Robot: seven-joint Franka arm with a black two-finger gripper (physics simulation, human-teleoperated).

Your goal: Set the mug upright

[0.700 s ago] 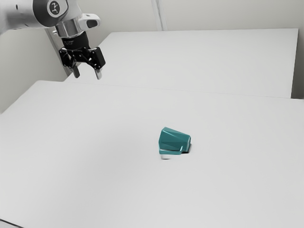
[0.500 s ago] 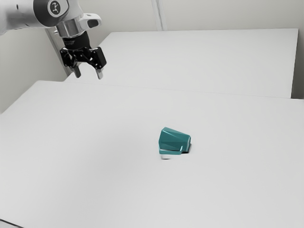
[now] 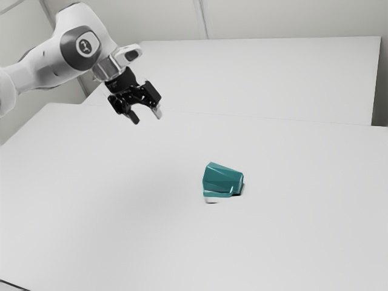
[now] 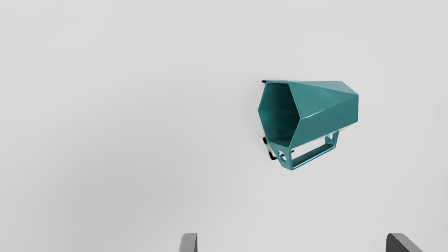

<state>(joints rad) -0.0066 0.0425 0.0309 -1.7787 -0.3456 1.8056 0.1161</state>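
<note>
High over the table, toward the exterior view's upper left, my gripper (image 3: 147, 117) is open with nothing between its fingers. The teal faceted mug (image 3: 222, 180) lies on its side on the table, apart from the gripper and lower toward the exterior view's right. In the wrist view the mug (image 4: 325, 108) shows its dark hollow mouth, and its angular handle (image 4: 315, 154) sticks out from one side. Both fingertips of the gripper (image 4: 292, 243) stand wide apart there, not touching the mug.
The white table (image 3: 121, 218) spreads around the mug. Behind it, in the exterior view, a large white surface (image 3: 260, 76) reaches toward the pale walls. A thin dark line (image 3: 13, 284) crosses the lower left corner.
My gripper has moved toward the exterior view's right and somewhat lower, nearer the mug, and has tilted. The mug lies where it was.
</note>
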